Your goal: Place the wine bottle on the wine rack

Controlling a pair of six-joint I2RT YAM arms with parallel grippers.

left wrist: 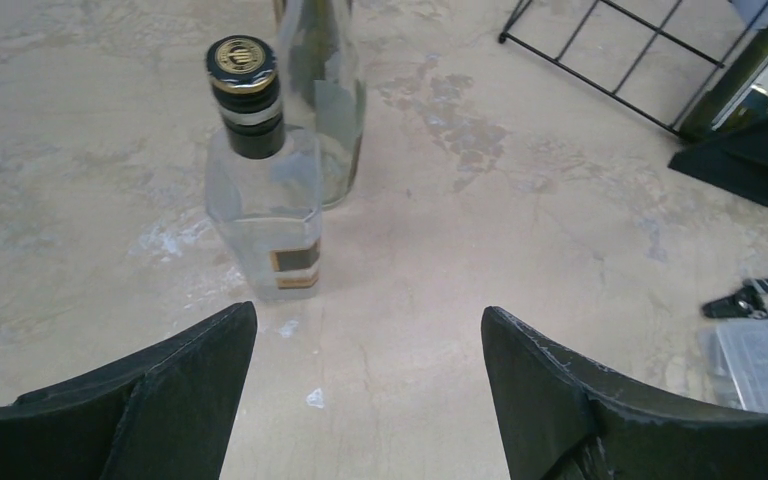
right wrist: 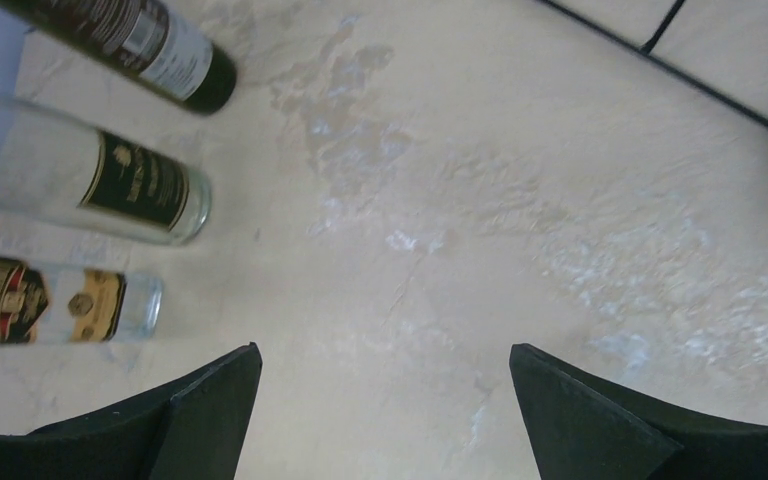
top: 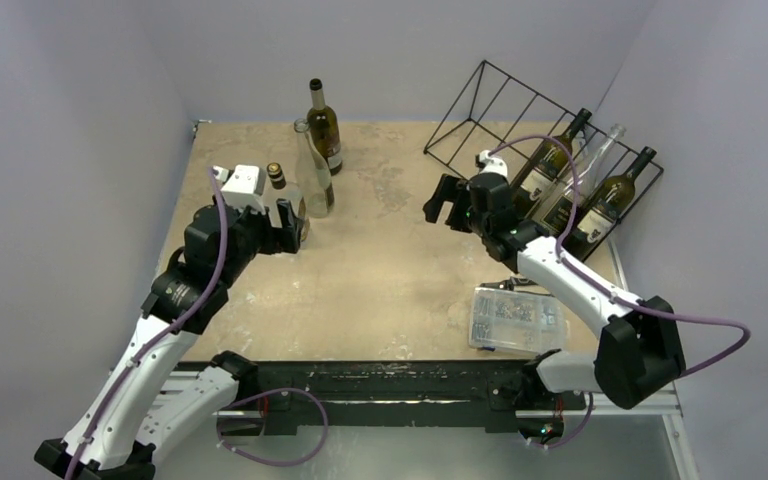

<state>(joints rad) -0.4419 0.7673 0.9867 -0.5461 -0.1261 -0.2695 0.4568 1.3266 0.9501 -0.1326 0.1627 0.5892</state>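
Left jaws: spread, empty, lower edge of left wrist view. Short clear bottle (left wrist: 265, 200) stands just beyond; the taller bottle (left wrist: 328, 100) behind it is cut off at the top. Right jaws: spread, empty. Wine rack (top: 530, 125): upper right overhead, three bottles (top: 570, 190) racked. Dark wine bottle (top: 324, 125): standing, upper centre overhead.

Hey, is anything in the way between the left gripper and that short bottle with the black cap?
Nothing visible. Only bare table lies between the open left gripper and the short bottle; the tall clear bottle stands just behind it.
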